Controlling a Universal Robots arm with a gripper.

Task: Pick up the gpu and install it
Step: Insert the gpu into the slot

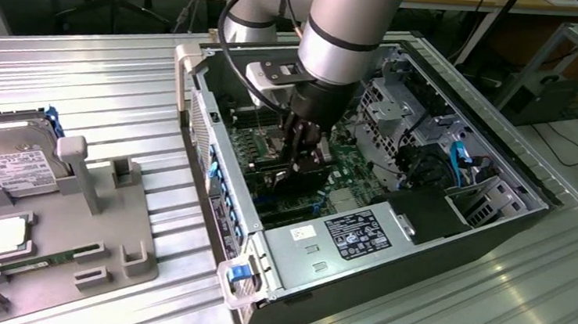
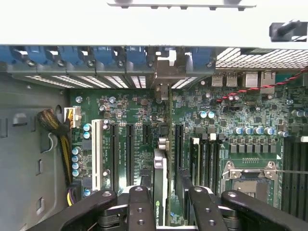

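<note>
Arm reaches down into the open PC case (image 1: 407, 243) at frame centre of the exterior view. Gripper (image 1: 304, 163) is part open around the gpu (image 1: 290, 179), card standing on edge, low inside the case over the motherboard (image 1: 346, 171).

In the wrist view the gpu (image 2: 160, 185) is seen edge-on between the black fingers (image 2: 139, 207), its silver end bracket (image 2: 162, 79) standing against the case's rear slot openings. Card edge lines up with the black expansion slots (image 2: 130, 154) on the green board; can't tell if it's seated.

Empty CPU socket (image 2: 250, 178) sits on the same board as the slots. Yellow and black cable bundle (image 2: 57, 130) lies by the grey case wall.

Lower left of the exterior view: grey parts holder (image 1: 62, 244) on the ribbed metal tabletop (image 1: 96, 90), carrying a hard drive (image 1: 12, 161), a CPU (image 1: 5, 238) and a RAM stick (image 1: 39, 262). Holder is well apart from the case.
</note>
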